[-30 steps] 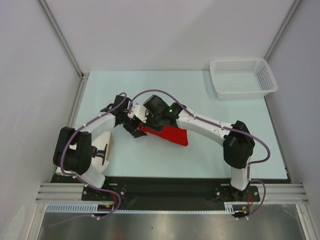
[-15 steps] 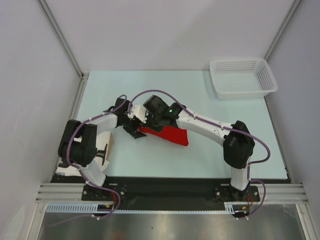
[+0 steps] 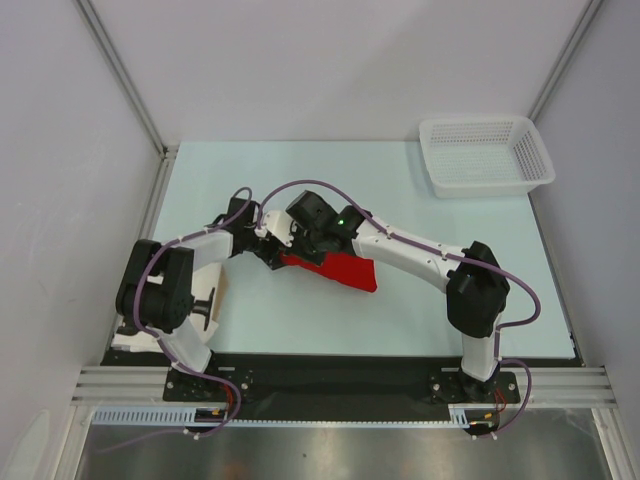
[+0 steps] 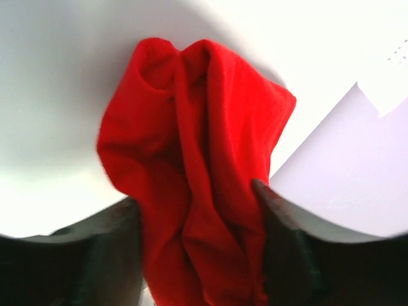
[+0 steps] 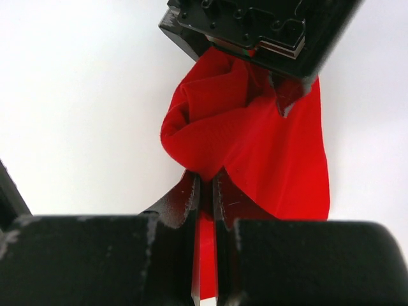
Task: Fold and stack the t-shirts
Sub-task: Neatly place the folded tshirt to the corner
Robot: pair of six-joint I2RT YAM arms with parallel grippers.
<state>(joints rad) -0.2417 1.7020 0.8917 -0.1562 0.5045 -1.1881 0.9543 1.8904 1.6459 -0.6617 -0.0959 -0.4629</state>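
The right arm gripped a crumpled red shirt (image 3: 340,268) near the middle of the table (image 3: 400,190).
The left gripper (image 4: 194,197) was closing on a thick bunch of cloth, and the right gripper (image 5: 204,186) was closed on a thin fold just beside it. With grippers so close, pulling apart could slip the thin fold free, or the fingers could collide.

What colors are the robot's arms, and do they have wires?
White tubes with chunky black joints make up the left arm and right arm. A purple cable loops along each one. A small green light glows near the right wrist. The right end effector has black fingers.
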